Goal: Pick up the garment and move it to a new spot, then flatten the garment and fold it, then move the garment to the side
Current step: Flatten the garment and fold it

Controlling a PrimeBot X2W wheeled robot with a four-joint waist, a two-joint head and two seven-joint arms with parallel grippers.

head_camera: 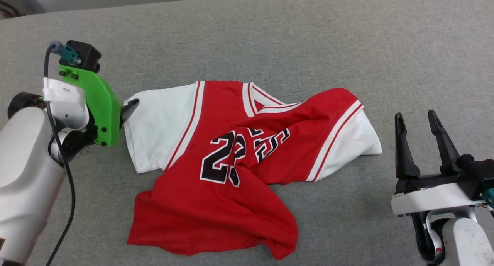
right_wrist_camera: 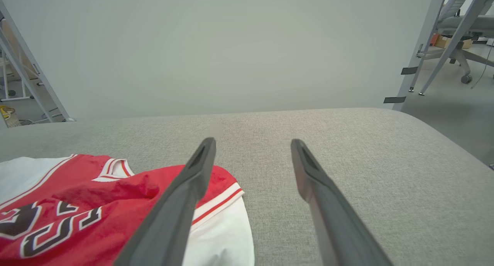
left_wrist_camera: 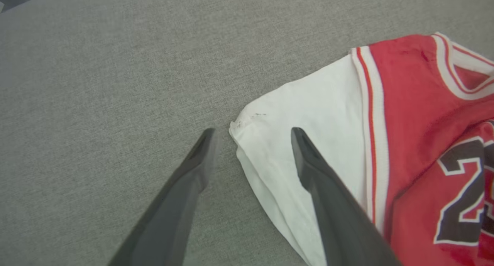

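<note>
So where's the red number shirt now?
The garment lies crumpled mid head view on the grey surface, one white sleeve right by the open left gripper.

The left gripper (left_wrist_camera: 253, 131) rises from the bottom centre, its two long dark fingers (left_wrist_camera: 181, 204) spread wide apart. The corner of a white short sleeve (left_wrist_camera: 320, 111) lies between their tips. It belongs to a crumpled red jersey shirt (left_wrist_camera: 409, 104) with red-and-white striped trim and black numerals, which occupies the right side on a grey woven fabric surface (left_wrist_camera: 115, 73).
</note>
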